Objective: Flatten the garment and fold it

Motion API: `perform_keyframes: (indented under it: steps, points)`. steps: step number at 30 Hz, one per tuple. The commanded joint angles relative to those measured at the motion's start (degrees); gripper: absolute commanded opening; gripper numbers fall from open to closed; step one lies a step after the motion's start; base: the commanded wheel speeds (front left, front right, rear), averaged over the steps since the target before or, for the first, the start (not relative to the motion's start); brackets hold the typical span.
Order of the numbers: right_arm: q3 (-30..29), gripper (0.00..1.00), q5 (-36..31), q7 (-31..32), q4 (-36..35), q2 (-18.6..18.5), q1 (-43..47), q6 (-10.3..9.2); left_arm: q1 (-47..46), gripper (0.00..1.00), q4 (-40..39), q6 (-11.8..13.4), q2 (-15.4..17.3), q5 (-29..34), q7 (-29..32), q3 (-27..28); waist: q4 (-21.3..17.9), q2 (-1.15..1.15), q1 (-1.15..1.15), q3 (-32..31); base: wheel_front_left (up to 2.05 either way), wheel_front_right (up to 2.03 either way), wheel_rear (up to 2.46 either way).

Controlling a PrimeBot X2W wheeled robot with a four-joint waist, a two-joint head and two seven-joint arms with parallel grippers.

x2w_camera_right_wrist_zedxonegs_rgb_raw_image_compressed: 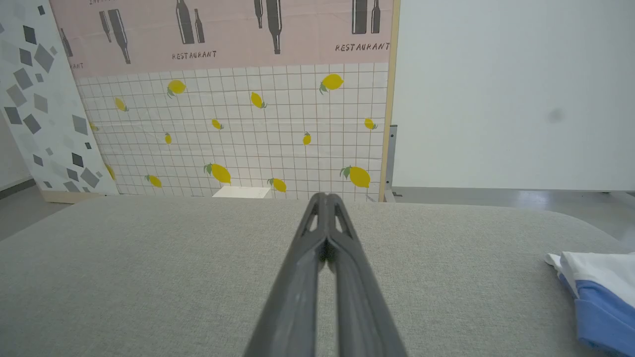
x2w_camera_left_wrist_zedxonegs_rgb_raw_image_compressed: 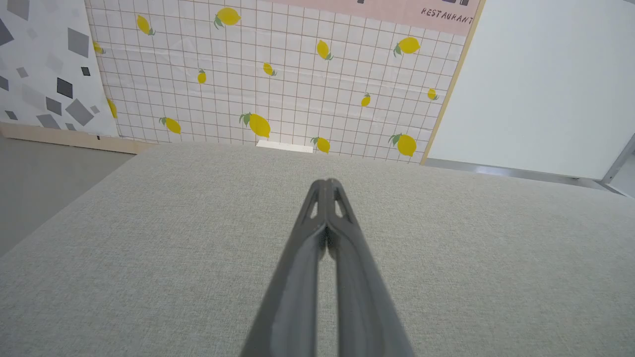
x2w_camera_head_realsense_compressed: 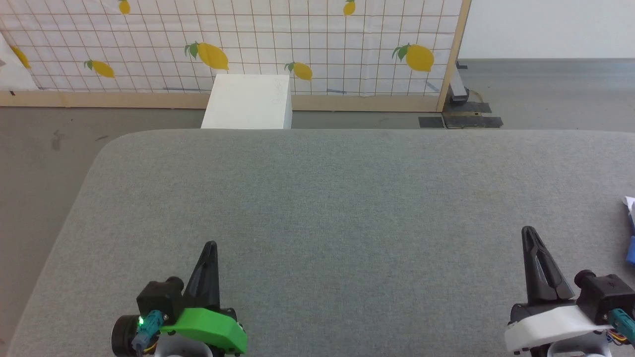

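Head view: left hand and right hand closed, empty, over grey fabric table; lemon-print screen behind.

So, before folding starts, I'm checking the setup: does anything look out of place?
Yes: the shirt lies bunched far to the right on the table, beyond the right gripper, rather than spread in front of the robot.
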Motion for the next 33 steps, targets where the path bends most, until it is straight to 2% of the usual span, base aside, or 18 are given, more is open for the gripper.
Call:
perform_keyframes:
  steps: [1, 33]
  points:
    - [0.09, 0.0, -0.09, 0.2, -0.03, 0.0, -0.07, 0.0, 0.01, 0.0, -0.19, 0.02, 0.0, 0.22, 0.26, 0.09, -0.05, 0.0, 0.0, 0.03, 0.0, 0.0, 0.0]
    - [1.29, 0.0, -1.37, 3.12, -0.47, 0.04, -1.04, -0.03, 0.17, 0.0, -2.86, 0.31, -0.06, 3.45, 3.96, 1.59, -1.05, 0.0, 0.0, 0.65, 0.0, 0.0, 0.0]
